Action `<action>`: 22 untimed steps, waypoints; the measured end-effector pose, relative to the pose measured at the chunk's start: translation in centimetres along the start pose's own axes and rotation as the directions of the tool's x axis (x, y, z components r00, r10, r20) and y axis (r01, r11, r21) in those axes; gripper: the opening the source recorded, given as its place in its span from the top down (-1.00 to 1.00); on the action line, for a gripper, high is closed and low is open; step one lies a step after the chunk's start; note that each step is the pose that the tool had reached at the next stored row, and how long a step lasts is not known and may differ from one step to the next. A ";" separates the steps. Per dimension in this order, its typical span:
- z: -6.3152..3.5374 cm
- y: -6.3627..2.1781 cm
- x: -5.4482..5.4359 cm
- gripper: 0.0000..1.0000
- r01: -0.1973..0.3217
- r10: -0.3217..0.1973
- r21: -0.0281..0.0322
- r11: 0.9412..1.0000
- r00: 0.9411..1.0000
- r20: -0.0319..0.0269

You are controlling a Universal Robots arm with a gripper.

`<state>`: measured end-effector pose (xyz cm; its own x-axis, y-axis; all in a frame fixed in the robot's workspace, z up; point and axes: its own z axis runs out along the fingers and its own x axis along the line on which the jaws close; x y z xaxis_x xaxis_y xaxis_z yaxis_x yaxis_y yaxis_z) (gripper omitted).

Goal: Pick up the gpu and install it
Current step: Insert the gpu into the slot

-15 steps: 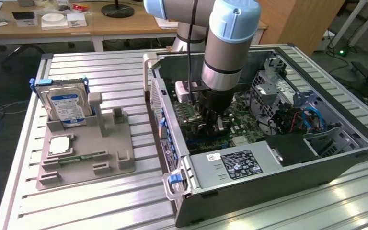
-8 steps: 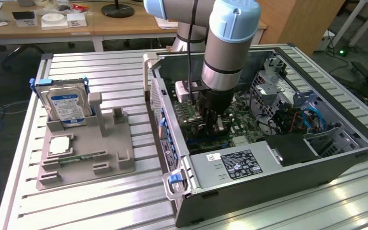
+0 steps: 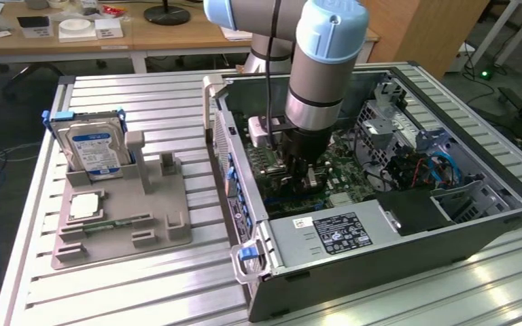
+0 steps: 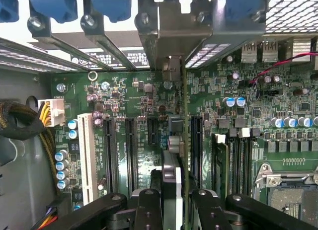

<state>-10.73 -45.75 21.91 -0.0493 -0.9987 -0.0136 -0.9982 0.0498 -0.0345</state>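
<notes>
Install step underway. Gripper [image 4: 171, 202] down inside open computer case [image 3: 478, 224], jaws clamped narrow on gpu [image 4: 176, 140], held edge-on over motherboard [image 4: 124, 98] slots. Seating not yet evident. Next move judged to need square alignment with slot, bracket toward rear openings.

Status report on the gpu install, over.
End effector shut on gpu, inside the computer case. Card edge-on above motherboard slots. Nothing visibly blocking.

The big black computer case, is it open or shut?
Open. The black metal computer case lies with its side panel off, so the green motherboard shows inside, with the robot arm reaching down into it.
</notes>
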 end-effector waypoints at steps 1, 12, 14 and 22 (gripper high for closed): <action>0.01 0.00 0.0 0.44 0.000 0.000 0.000 1.000 1.000 0.000; -1.04 -0.02 0.0 0.31 0.000 0.000 0.001 1.000 1.000 0.003; -1.85 -0.05 0.0 0.31 0.000 0.000 0.001 1.000 1.000 0.003; -5.04 -0.16 -0.1 0.31 0.000 0.000 0.006 1.000 1.000 0.004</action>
<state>-10.75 -45.74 26.95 -0.0496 -0.9986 -0.0172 -0.9979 0.0503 -0.0403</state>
